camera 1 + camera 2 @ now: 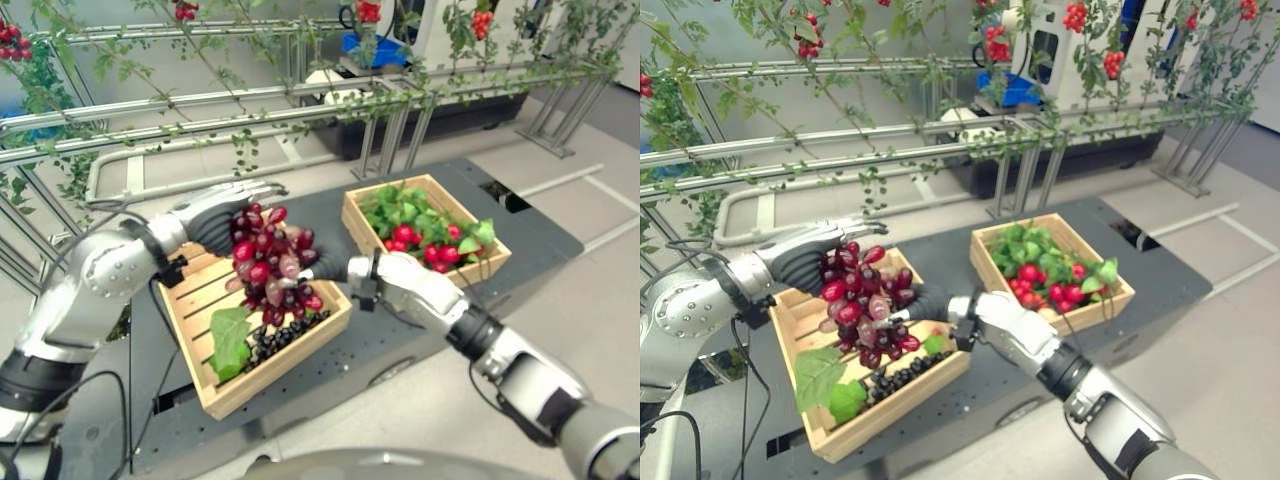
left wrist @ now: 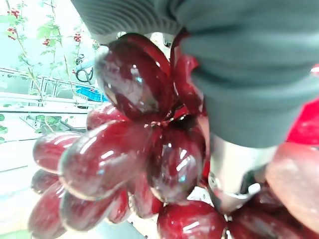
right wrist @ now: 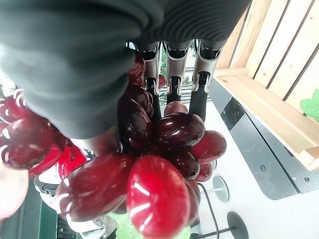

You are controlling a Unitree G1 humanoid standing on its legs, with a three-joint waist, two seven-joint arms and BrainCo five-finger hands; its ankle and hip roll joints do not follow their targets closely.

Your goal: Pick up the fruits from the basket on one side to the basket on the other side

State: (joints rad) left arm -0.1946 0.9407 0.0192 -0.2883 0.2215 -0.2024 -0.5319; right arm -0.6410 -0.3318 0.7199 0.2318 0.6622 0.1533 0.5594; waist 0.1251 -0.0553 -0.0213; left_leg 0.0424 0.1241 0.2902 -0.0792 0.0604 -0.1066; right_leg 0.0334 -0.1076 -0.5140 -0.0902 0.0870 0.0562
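Only the right hand (image 1: 340, 268) clasped the red grape bunch (image 1: 270, 265) above the wooden crate (image 1: 262, 375); release should come only once one grip was secure.

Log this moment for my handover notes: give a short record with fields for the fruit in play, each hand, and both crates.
fruit in play: red grape bunch, lifted above the left crate
left hand: against the bunch's top, fingers over it
right hand: at the bunch's lower side, fingers round the grapes
left crate: wooden, holds dark grapes and green leaves
right crate: wooden, holds red fruit among leaves
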